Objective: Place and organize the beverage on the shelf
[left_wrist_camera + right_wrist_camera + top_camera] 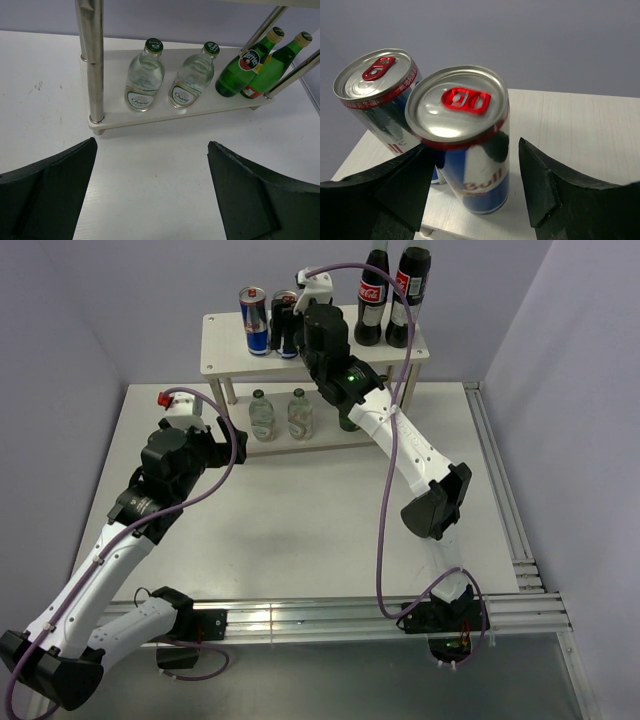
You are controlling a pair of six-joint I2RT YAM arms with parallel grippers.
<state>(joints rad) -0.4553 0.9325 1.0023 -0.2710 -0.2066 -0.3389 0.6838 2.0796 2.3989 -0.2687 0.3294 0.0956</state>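
The shelf [225,340] stands at the back of the table. On its top board [580,130] two blue-and-silver cans stand side by side. My right gripper [475,147] is open with its jaws on either side of the nearer can [470,165]; a gap shows at the right finger. The other can [377,100] is just to its left. On the lower board [150,117] stand two clear green-capped bottles [144,77] [190,80] and two dark green bottles [242,67] [272,67]. My left gripper [152,170] is open and empty over the table in front of the shelf.
Two tall cola bottles [372,295] [408,295] stand at the right end of the top board. A metal shelf leg [94,65] rises just ahead-left of my left gripper. An aluminium rail [500,490] runs along the table's right side.
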